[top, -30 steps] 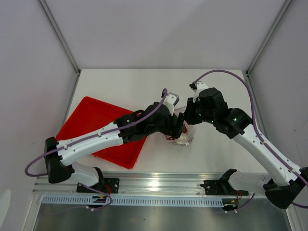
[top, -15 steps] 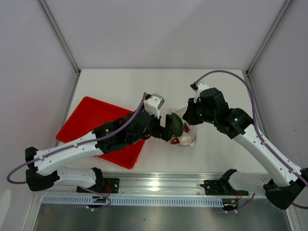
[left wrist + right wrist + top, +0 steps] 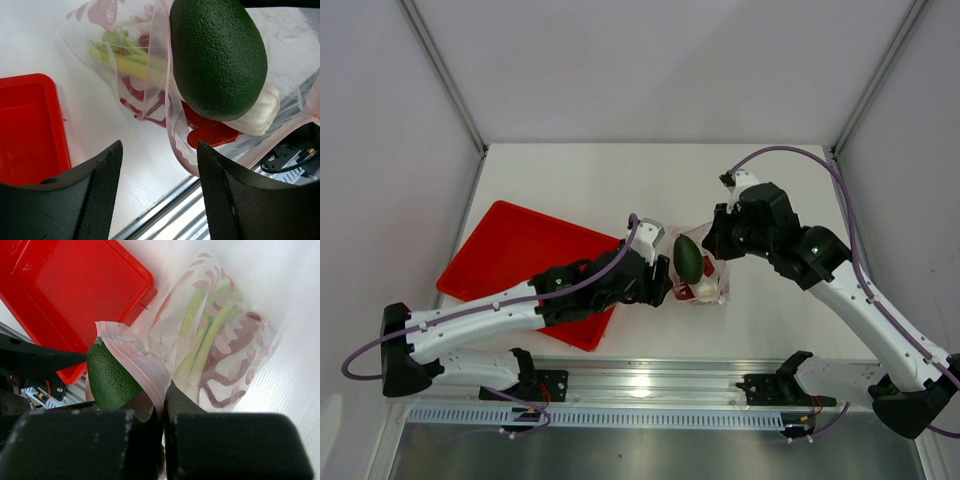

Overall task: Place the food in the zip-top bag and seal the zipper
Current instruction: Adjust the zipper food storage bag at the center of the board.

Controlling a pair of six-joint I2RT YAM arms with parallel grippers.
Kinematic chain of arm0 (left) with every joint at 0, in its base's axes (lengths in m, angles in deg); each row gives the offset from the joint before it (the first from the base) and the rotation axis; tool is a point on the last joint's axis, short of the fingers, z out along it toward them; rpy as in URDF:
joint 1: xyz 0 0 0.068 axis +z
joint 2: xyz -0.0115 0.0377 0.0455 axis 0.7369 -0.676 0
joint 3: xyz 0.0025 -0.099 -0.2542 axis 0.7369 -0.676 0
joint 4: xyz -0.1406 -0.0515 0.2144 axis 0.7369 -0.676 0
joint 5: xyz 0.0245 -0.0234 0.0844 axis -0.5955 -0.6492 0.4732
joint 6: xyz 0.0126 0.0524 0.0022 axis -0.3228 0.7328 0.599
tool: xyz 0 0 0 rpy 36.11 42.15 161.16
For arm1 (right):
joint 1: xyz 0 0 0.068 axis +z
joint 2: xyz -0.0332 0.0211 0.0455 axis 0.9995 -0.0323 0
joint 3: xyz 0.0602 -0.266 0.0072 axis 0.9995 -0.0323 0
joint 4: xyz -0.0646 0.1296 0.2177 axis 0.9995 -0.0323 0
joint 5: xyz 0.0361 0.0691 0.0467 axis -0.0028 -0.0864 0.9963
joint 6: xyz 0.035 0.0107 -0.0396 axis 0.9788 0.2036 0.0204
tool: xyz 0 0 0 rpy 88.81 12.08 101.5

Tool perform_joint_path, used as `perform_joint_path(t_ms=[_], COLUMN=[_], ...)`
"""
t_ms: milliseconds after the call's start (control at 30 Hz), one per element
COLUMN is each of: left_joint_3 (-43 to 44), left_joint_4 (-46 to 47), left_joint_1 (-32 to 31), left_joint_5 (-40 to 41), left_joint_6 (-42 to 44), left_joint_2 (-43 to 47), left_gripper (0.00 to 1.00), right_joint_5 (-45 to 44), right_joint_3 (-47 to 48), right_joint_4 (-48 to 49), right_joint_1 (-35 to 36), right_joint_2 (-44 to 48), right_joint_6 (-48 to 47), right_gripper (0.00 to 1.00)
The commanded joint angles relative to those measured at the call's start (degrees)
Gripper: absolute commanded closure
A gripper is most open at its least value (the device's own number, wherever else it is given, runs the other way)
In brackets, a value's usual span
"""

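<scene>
White table [image 3: 580, 180], red tray [image 3: 510, 260] at left.

Top view: a second ago the left gripper [image 3: 662, 286] covered the bag [image 3: 713, 291]. It has since backed off toward the tray. The green fruit [image 3: 688, 258] now lies uncovered at the bag mouth.

Left wrist view: jaws apart, nothing between them. The fruit [image 3: 217, 55] rests against the zipper strip [image 3: 167, 100]. I cannot tell how far inside it is. The leek [image 3: 130, 60] and lobster [image 3: 210, 132] show through the film.

Right wrist view: the right gripper [image 3: 162, 407] is clamped on the bag's mouth edge, holding it up.

Judgement: the last food item is released. Remaining steps are seating the fruit fully and sealing.
</scene>
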Motion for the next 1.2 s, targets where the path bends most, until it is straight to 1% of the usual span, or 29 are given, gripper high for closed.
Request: perform_joint_path(t_ms=[0,33,167,267,300,367,400,467,500,667,800,933,1067,1167], left_joint_3=[2.74,3.1,4.5,4.42,4.42,4.76,5.03,6.86,7.49,12.31,15.83,19.35,19.18,17.43], left_joint_4=[1.94,1.5,2.29,3.16,3.6,4.31,4.14,2.83,2.12,-1.14,-4.38,-7.03,-6.24,-6.23], left_joint_1=[-0.17,-0.17,0.79,2.72,3.25,3.43,3.43,3.52,3.52,3.52,3.52,3.43,3.08,3.08], left_joint_5=[-2.6,-2.95,-7.25,-11.65,-12.87,-13.24,-13.32,-13.24,-13.24,-12.63,-11.22,-10.6,-12.09,-10.96], left_joint_6=[-1.81,-1.99,-2.6,-4.36,-4.45,-4.28,-4.19,-3.57,-3.48,-2.61,-2.08,-2.16,-2.69,-2.6], left_joint_2=[-1.98,-2.51,-4.88,-6.38,-6.47,-6.21,-6.3,-6.38,-6.56,-6.83,-6.56,-6.47,-5.07,-5.24], left_gripper=[0.38,0.4,0.42,0.5,0.58,0.69,0.77,0.88,0.98,0.99,0.99,1.0,0.99,0.99], right_joint_5=[0.72,0.72,0.72,0.89,0.72,0.19,-0.07,-0.51,-1.47,-5.34,-10.26,-11.15,-10.89,-10.8], right_joint_3=[2.83,2.65,2.74,2.65,2.56,2.47,2.3,1.95,1.95,3.17,5.54,8.18,9.33,8.19], right_joint_4=[2.36,2.62,2.54,2.54,2.36,2.18,2.01,1.83,1.75,0.69,-1.59,-2.83,-2.83,-1.69], right_joint_1=[-0.26,-0.26,-0.26,-0.26,-0.26,-0.26,-0.26,-0.26,-0.18,-0.26,-0.44,-0.62,-0.62,-0.7], right_joint_2=[2.29,2.37,2.29,2.46,2.64,2.73,2.9,3.17,3.25,3.25,3.08,2.82,3.25,2.9], right_joint_6=[0.08,0.16,0.25,0.25,0.25,0.08,-0.01,-0.27,-0.45,-1.77,-3.96,-4.58,-4.49,-4.67], right_gripper=[1.0,1.0,1.0,1.0,1.0,1.0,1.0,1.0,1.0,1.0,1.0,1.0,1.0,1.0])
